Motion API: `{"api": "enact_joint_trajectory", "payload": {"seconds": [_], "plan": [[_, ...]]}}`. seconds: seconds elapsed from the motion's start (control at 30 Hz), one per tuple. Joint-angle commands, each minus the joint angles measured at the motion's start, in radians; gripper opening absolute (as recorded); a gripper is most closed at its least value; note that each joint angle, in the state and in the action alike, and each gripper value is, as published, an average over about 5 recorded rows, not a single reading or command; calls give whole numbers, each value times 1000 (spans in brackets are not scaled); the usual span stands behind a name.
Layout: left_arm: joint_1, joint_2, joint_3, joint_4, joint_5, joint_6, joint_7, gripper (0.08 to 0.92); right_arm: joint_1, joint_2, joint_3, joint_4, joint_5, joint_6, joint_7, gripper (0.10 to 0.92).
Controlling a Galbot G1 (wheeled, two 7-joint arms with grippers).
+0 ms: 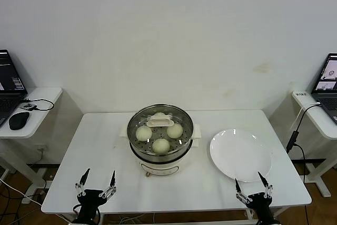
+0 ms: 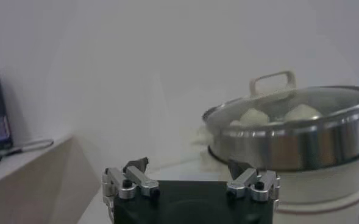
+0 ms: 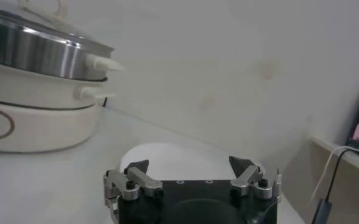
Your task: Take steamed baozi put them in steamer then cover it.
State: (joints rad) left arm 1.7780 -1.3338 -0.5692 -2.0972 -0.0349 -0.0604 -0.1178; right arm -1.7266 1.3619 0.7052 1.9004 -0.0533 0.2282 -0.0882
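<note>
The steamer (image 1: pixel 134 150), a shiny steel pot on a white base, stands at the table's middle. Four baozi (image 1: pixel 161 145) show on its perforated tray, under a glass lid whose cream handle (image 1: pixel 159 122) lies over the far side. My left gripper (image 1: pixel 99 172) hangs open and empty at the front left edge, well short of the steamer. My right gripper (image 1: pixel 247 178) is open and empty at the front right, just before the white plate (image 1: pixel 240 155). The left wrist view has the left gripper (image 2: pixel 187 162) facing the lidded steamer (image 2: pixel 301 143) with baozi (image 2: pixel 252 115) inside. The right wrist view has the right gripper (image 3: pixel 188 162) over the plate (image 3: pixel 179 159), with the steamer (image 3: pixel 39 55) off to one side.
The white plate holds nothing. A side table at the left carries a laptop (image 1: pixel 8 85) and a mouse (image 1: pixel 18 120). Another at the right carries a laptop (image 1: pixel 327 85), with a cable (image 1: pixel 295 133) hanging beside the main table's right edge.
</note>
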Motion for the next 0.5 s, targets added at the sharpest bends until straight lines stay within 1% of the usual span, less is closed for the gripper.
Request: {"api": "enact_joint_trajectory", "payload": {"seconds": [0.03,0.27,0.5], "plan": [[38,-22,-38,33,-24,-55,13,823,-33,-20,-8,1,17,15,2,823],[38,-30,-43,32,-6,-35,24,823,-52,-43,-8,-18,24,24,10,823],[55,-25,-53,30,6,-34,32,823,-55,-44,-37,-1,17,15,11,823]]}}
